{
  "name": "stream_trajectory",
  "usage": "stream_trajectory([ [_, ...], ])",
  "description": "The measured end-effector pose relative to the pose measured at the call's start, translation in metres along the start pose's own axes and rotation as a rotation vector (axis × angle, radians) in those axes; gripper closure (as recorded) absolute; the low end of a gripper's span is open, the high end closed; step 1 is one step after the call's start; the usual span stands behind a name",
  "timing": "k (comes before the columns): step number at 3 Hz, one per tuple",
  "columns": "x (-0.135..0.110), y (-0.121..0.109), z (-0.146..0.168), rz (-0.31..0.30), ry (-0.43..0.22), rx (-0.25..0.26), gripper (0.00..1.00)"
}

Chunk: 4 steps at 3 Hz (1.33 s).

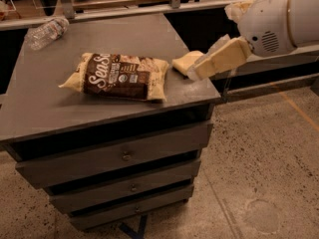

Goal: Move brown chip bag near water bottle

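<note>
The brown chip bag [119,76] lies flat in the middle of the grey cabinet top [60,108], its white script facing up. The water bottle [47,32] lies on its side at the far left corner of the top. My gripper [209,66] reaches in from the right at the end of a white arm. It hovers at the cabinet's right edge, to the right of the bag and apart from it, partly over a small yellow sponge block [186,61].
The cabinet has several drawers [124,156] below its top. A dark shelf unit with a rail [149,6] runs behind it. Speckled floor [264,173] lies to the right and in front.
</note>
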<state>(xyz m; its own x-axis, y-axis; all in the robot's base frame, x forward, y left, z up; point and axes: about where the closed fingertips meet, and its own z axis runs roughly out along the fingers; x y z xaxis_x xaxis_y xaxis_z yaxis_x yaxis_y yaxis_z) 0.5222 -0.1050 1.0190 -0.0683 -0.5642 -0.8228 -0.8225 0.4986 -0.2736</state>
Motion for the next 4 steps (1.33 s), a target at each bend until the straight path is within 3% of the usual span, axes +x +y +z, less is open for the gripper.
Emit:
stream_trajectory([
  [1,0.009,0.015,0.022,-0.018,-0.037,-0.033,0.0],
  [2,0.011,0.03,0.055,-0.112,-0.075,-0.092,0.0],
  [3,0.018,0.041,0.084,-0.168,-0.061,-0.107,0.0],
  [4,0.026,0.045,0.111,-0.176,-0.031,-0.087,0.0],
])
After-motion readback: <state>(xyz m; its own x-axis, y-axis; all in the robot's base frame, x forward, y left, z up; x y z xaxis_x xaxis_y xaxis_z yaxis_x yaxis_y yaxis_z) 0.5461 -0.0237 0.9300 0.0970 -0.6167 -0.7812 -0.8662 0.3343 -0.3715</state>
